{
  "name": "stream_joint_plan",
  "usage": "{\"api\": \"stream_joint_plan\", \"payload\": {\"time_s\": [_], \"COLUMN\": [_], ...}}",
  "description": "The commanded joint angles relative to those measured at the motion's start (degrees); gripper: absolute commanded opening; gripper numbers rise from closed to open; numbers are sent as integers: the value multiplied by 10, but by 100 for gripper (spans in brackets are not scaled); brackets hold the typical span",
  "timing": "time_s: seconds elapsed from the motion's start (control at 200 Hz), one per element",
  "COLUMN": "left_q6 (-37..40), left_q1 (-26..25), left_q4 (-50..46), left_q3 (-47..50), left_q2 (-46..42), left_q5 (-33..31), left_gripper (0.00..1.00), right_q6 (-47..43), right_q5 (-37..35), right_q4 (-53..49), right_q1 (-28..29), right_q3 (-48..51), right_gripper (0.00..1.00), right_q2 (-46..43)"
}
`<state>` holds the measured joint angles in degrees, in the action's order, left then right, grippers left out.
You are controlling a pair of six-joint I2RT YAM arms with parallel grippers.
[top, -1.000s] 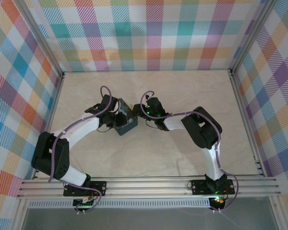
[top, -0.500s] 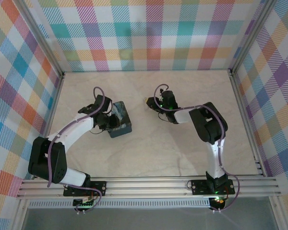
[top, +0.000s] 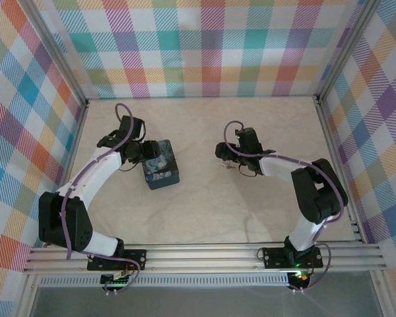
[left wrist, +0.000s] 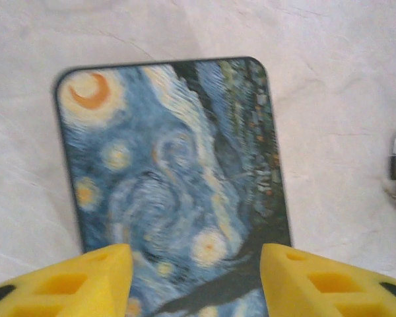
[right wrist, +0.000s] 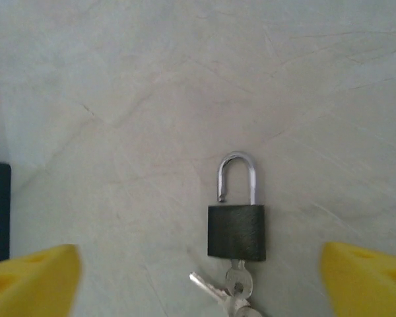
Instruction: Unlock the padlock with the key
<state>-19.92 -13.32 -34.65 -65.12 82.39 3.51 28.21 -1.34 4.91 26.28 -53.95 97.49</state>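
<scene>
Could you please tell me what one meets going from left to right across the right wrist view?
Yellow foam finger pad at the left edge → small dark padlock with a silvery metal shackle → yellow foam finger pad at the right edge.

The right gripper [top: 222, 154] has drawn back rightward and spread wide, leaving the padlock [right wrist: 236, 231] lying on the table [top: 251, 211] with its key [right wrist: 235, 290]. The left gripper [top: 145, 152] has let go of the box [left wrist: 171, 172] and backed off leftward.

Padlock [right wrist: 236, 232] flat on table [right wrist: 152, 99], key [right wrist: 237, 284] at its base, box [top: 160, 165] well left.
</scene>
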Motion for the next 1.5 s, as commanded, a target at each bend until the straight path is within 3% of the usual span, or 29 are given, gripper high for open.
{"api": "stream_joint_plan", "payload": {"time_s": [0.0,0.015,0.035,0.12,0.22,0.36,0.49,0.62,0.655,0.715,0.765,0.79,0.83,0.92,0.95,0.97,0.995,1.04,1.09,1.495], "left_q6": [-3,-2,-4,-3,61,141,141,137,147,175,181,191,194,208,202,199,202,201,203,202], "left_q1": [33,36,40,55,62,69,70,70,72,73,78,78,77,78,77,78,77,78,77,80], "left_q4": [37,44,61,135,278,379,498,623,663,702,722,756,729,869,824,798,829,814,829,818], "left_q3": [23,29,42,98,194,285,360,389,390,383,375,380,378,429,421,412,417,415,418,416], "left_q2": [-33,-37,-44,-69,-100,-92,-85,-41,-26,5,42,58,48,84,74,67,73,70,74,71], "left_q5": [-64,-75,-92,-170,-236,-312,-291,-275,-271,-242,-219,-208,-183,-170,-171,-170,-171,-171,-173,-166], "left_gripper": [79,96,100,100,100,100,100,100,100,100,100,100,100,100,100,100,100,100,100,100], "right_q6": [-75,-80,-83,-116,-175,-226,-239,-245,-240,-265,-271,-265,-256,-271,-264,-261,-262,-266,-270,-269], "right_q5": [-9,-8,-11,-63,-145,-142,-115,-81,-58,-34,-14,-17,2,52,46,45,47,58,62,62], "right_q4": [-65,-68,-74,-103,-76,-36,-16,204,191,298,379,380,377,465,512,481,436,478,428,432], "right_q1": [2,3,3,1,-19,-97,-171,-224,-241,-249,-259,-262,-271,-271,-271,-273,-275,-275,-276,-275], "right_q3": [-19,-20,-21,-26,17,100,165,296,293,329,348,343,328,329,333,329,320,324,311,308], "right_gripper": [100,100,100,100,100,100,100,100,100,100,100,100,100,100,100,100,100,100,100,100], "right_q2": [-37,-40,-44,-60,-104,-182,-225,-239,-245,-245,-225,-215,-197,-110,-81,-88,-107,-89,-102,-97]}}
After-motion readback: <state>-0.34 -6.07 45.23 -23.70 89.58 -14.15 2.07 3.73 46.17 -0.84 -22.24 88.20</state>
